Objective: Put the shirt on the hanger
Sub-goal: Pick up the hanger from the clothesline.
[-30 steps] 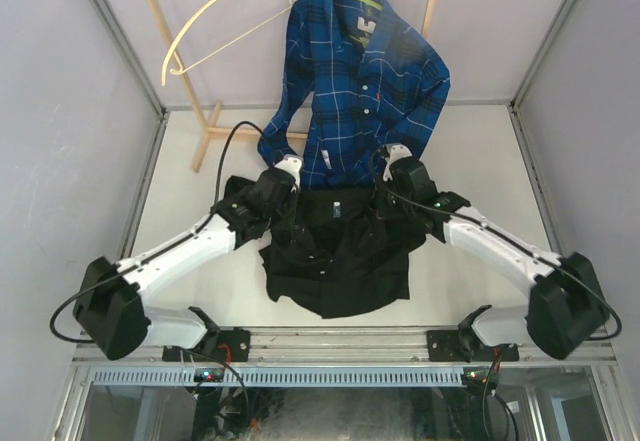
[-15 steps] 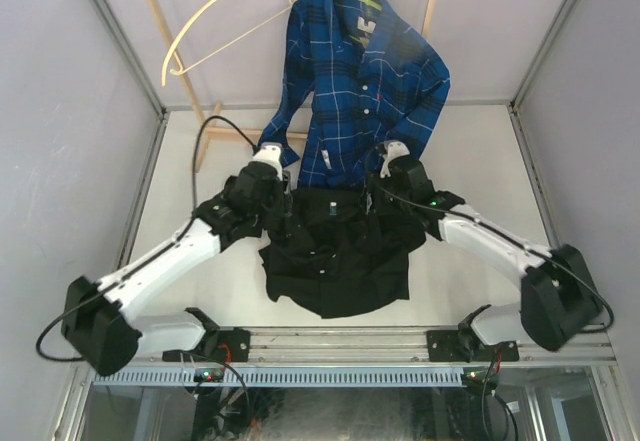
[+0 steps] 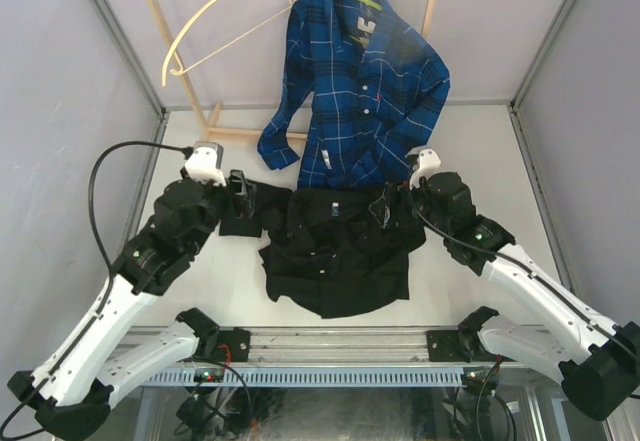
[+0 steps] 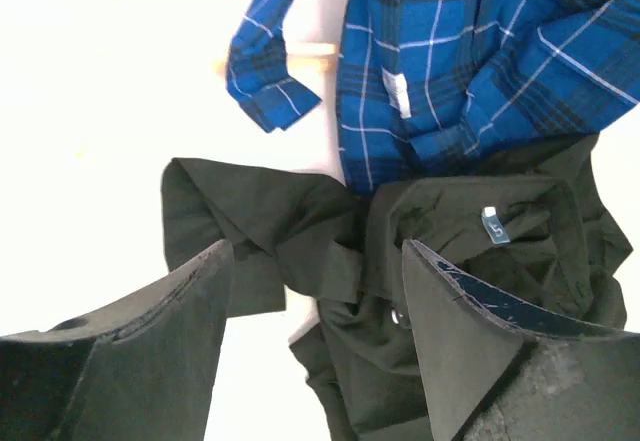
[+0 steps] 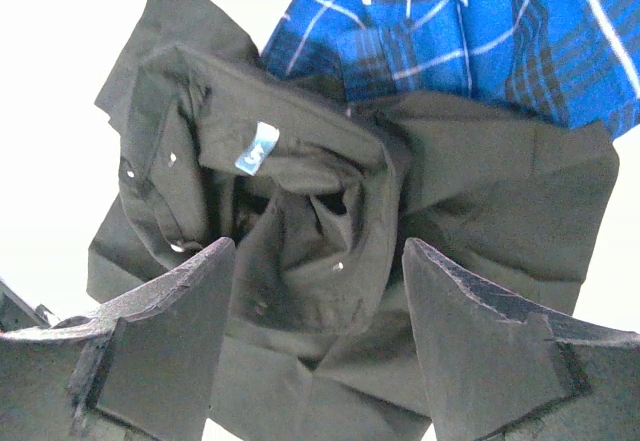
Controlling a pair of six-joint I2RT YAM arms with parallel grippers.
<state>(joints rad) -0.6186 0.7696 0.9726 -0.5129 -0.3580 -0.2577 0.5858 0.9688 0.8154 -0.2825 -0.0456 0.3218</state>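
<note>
The black shirt (image 3: pixel 338 253) lies crumpled on the white table, collar and blue label toward the back. In the left wrist view the shirt (image 4: pixel 470 223) lies below the jaws, and the right wrist view shows the shirt (image 5: pixel 300 161) the same way. My left gripper (image 3: pixel 240 195) hovers open over the shirt's left sleeve, holding nothing. My right gripper (image 3: pixel 386 207) hovers open above the shirt's right shoulder, also holding nothing. The cream hanger (image 3: pixel 225 19) hangs bare on the rack at the back left, far from both grippers.
A blue plaid shirt (image 3: pixel 362 81) hangs on its own hanger at the back centre, its hem touching the black shirt's collar edge. A wooden rack post (image 3: pixel 180 71) stands at the back left. Enclosure walls (image 3: pixel 60 111) close in both sides.
Both grippers opened and let go of the black shirt. The left arm pulled back to the left, the right arm moved right and up. The shirt stayed on the table.
</note>
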